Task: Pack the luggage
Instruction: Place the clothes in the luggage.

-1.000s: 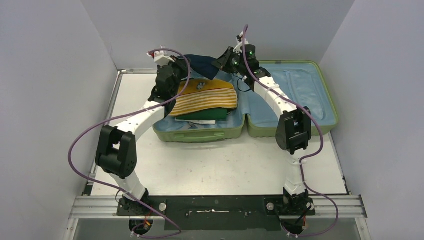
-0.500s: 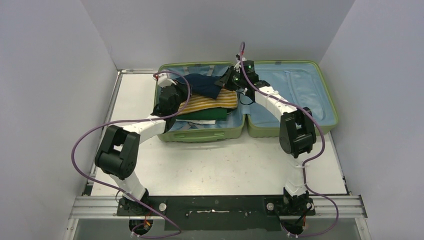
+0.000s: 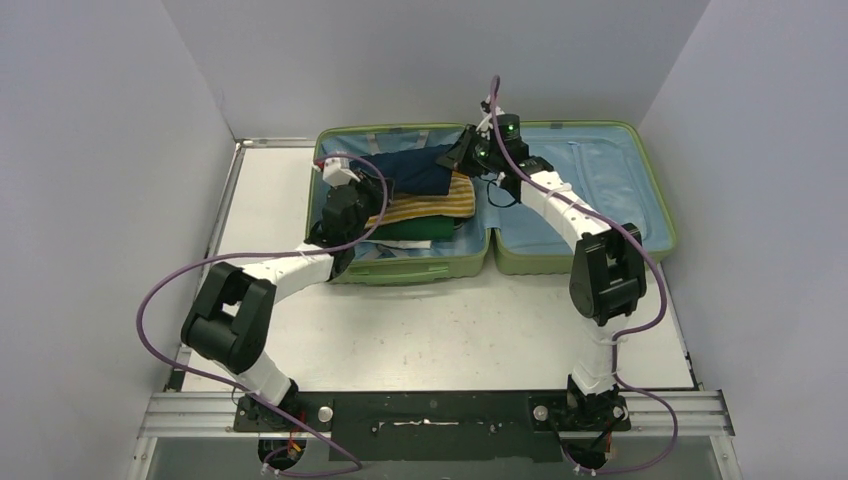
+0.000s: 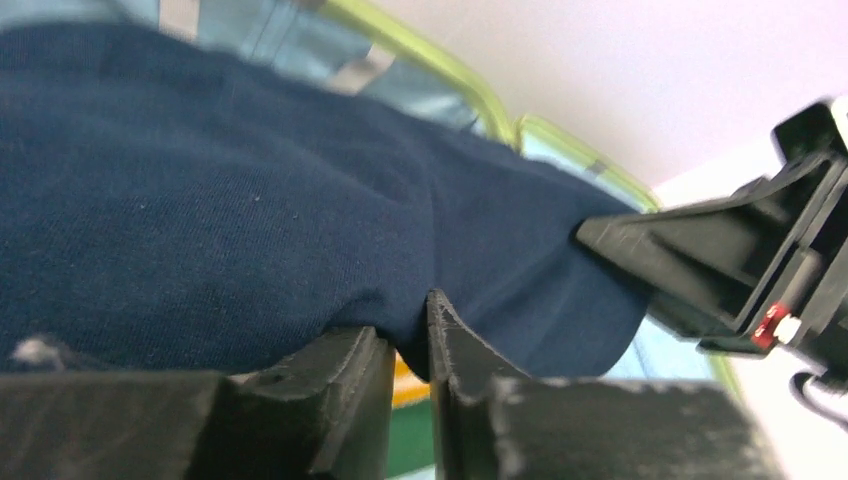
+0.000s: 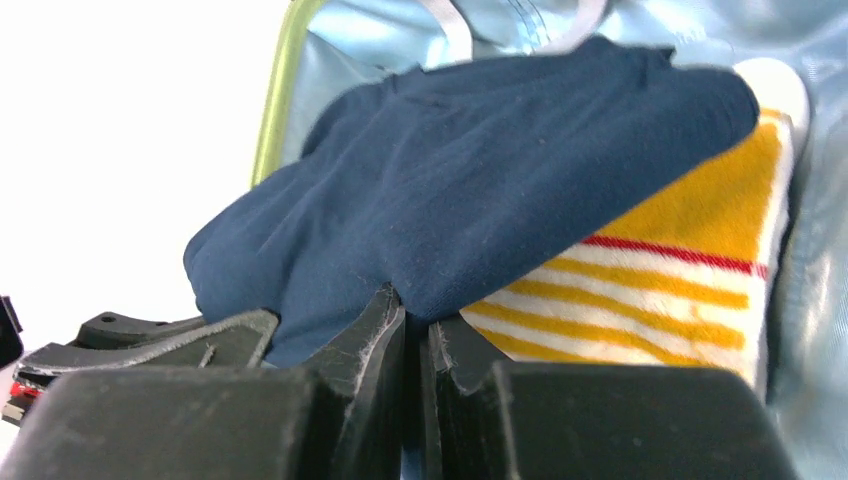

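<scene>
- The luggage (image 3: 420,272) lies open flat on the desk (image 3: 450,330). Its left half is directly under both pairs of fingers, and its other, blue-lined half is out past the right fingers.
- The left fingers (image 4: 432,330) are slightly open, just letting go of one edge of the navy cloth (image 3: 415,170). The right fingers (image 5: 395,320) are closed, nipping the opposite end.
- The cloth sags between the two hands onto the striped cloth (image 3: 430,203), which lies just below the fingers on a green fold (image 3: 415,229).
- As I judge it, the right pinch holds only a thin edge. A pull could slip the cloth out of that pair, and that end would drop in a bunch.
- As the left pair lets go before the other, the remaining grip may drag the cloth sideways and rumple the stack beneath.
- The end at the left fingers sits near the luggage rim, and cloth left across that rim would foul the closing.
</scene>
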You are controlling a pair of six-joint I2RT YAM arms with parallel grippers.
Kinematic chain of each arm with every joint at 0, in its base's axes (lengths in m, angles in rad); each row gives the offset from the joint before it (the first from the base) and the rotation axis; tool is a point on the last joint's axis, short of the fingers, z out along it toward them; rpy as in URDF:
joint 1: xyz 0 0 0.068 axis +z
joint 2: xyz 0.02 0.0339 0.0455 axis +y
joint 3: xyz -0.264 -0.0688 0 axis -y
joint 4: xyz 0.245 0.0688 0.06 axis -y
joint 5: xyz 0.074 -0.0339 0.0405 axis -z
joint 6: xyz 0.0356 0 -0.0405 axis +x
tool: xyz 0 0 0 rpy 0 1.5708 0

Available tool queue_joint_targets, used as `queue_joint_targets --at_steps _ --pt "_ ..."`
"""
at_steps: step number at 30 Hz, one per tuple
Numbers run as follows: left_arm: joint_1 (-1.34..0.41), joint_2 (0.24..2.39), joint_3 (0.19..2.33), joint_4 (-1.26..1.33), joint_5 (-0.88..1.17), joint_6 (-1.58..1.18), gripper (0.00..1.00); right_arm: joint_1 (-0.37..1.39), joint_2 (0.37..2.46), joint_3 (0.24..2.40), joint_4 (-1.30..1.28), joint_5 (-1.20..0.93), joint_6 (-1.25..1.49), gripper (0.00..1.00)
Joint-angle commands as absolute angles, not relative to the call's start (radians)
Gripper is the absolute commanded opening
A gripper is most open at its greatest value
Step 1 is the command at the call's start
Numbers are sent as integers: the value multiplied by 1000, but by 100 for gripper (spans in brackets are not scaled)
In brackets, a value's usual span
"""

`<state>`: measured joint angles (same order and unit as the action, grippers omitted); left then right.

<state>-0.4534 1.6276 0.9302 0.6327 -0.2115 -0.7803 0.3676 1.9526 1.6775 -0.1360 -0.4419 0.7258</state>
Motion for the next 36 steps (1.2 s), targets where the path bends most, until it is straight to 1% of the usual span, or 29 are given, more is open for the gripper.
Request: queue_joint_targets --at_steps 1,2,3,4,5,6,7,8,9,11,13,16,19,22,24,27,33,36 --pt "-460 1581 820 670 -236 -794 26 348 1894 1602 -130 -404 691 0" --pt "-460 1569 805 663 -243 -792 36 347 1888 1586 -132 -401 690 0" --pt "-460 1556 794 649 -248 -786 42 347 1881 1567 -135 -396 687 1" --pt "-459 1540 788 627 -256 -776 48 347 1870 1555 -141 -389 684 4" --pt "-459 1523 787 600 -266 -767 53 348 1862 1550 -154 -379 678 12" --pt "-458 1507 790 569 -276 -756 59 348 1855 1549 -172 -366 670 27" --pt "-456 1489 797 537 -285 -743 63 347 1847 1551 -192 -346 662 40" --pt "-454 1473 807 498 -294 -731 66 347 1838 1555 -217 -328 653 51" --pt "-451 1455 817 461 -302 -720 70 346 1829 1561 -242 -304 645 60" --pt "-445 1425 849 369 -304 -696 75 341 1805 1572 -310 -252 632 72" --pt "-442 1388 882 267 -311 -677 76 335 1784 1588 -367 -198 618 79" --pt "-442 1325 911 115 -361 -664 77 338 1743 1606 -414 -129 595 84" --pt "-433 1285 920 89 -380 -659 77 366 1697 1576 -348 -157 589 84" --pt "-379 1322 981 37 -270 -698 77 410 1699 1585 -323 -207 590 84" --pt "-332 1377 1041 -51 -182 -750 77 428 1707 1589 -323 -236 598 83" --pt "-298 1433 1066 -129 -73 -819 78 438 1698 1547 -286 -274 622 83" --pt "-260 1425 1010 -80 10 -883 82 449 1678 1489 -243 -313 652 83" --pt "-245 1454 1009 -51 51 -894 83 448 1680 1474 -229 -327 667 83"
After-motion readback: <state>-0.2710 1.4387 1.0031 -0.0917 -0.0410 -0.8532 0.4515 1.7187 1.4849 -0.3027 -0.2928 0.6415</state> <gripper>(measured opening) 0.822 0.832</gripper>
